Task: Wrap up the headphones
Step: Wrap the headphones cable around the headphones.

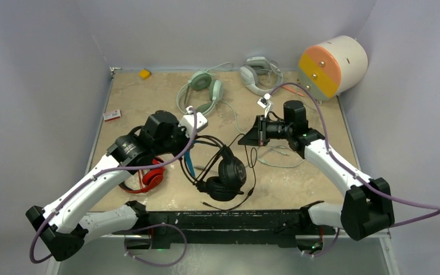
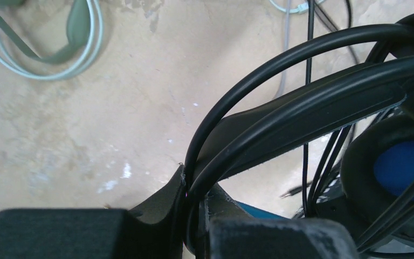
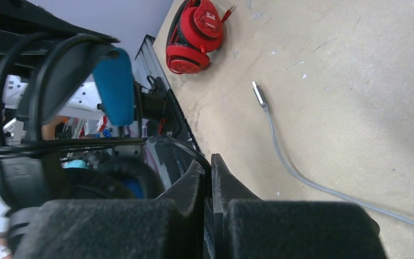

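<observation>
The black headset with blue ear cups [image 1: 228,173] hangs from my left gripper over the table's middle front, its thin black cable [image 1: 252,172] looping round it. My left gripper [image 1: 188,144] is shut on its black headband [image 2: 302,116]; in the left wrist view the gripper [image 2: 197,181] pinches the band, with a blue ear cup [image 2: 404,167] at the right. My right gripper [image 1: 247,138] is shut on the black cable [image 3: 191,152], held between its fingertips in the right wrist view [image 3: 208,162]. The red-and-black headset [image 1: 147,179] lies partly under my left arm. The mint-green headset [image 1: 203,87] lies at the back.
A grey-white headset [image 1: 256,74] lies at the back beside an orange, yellow and white drum [image 1: 332,63]. A small yellow object [image 1: 144,73] and a small red box [image 1: 112,115] lie at the left. A grey cable with a plug [image 3: 272,129] trails on the table.
</observation>
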You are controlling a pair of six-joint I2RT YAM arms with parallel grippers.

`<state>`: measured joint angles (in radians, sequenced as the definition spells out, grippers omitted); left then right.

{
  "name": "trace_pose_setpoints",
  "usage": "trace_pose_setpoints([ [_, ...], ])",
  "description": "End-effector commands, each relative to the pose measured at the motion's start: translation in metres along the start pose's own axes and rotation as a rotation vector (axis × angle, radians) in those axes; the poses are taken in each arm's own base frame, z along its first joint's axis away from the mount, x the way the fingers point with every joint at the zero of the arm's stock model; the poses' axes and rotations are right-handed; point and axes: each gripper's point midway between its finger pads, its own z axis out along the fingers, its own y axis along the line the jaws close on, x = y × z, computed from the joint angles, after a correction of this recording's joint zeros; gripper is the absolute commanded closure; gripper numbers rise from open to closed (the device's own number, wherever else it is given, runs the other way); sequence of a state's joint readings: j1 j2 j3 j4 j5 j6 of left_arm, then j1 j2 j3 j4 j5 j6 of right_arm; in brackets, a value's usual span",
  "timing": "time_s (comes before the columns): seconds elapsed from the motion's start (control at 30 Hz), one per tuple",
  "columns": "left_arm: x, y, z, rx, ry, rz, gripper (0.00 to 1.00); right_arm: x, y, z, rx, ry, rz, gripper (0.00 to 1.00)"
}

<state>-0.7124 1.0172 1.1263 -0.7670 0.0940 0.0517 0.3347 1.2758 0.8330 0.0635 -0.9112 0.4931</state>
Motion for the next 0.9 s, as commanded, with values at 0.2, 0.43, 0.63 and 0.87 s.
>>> trace_pose_setpoints([
  [0.2,-0.017,0.010,-0.001,-0.082,0.028,0.393,1.00,-0.017,0.060,-0.028,-0.085,-0.011,-0.087,1.00],
  [0.43,-0.024,0.025,0.013,-0.183,0.100,0.405,1.00,-0.021,0.086,-0.036,-0.139,-0.002,-0.033,1.00],
  [0.63,-0.034,0.040,0.020,-0.303,0.106,0.304,1.00,-0.018,0.111,-0.044,-0.239,0.003,-0.002,1.00],
  [0.87,-0.043,0.039,0.028,-0.335,0.088,0.182,1.00,-0.009,0.137,-0.047,-0.326,-0.014,0.025,0.93],
])
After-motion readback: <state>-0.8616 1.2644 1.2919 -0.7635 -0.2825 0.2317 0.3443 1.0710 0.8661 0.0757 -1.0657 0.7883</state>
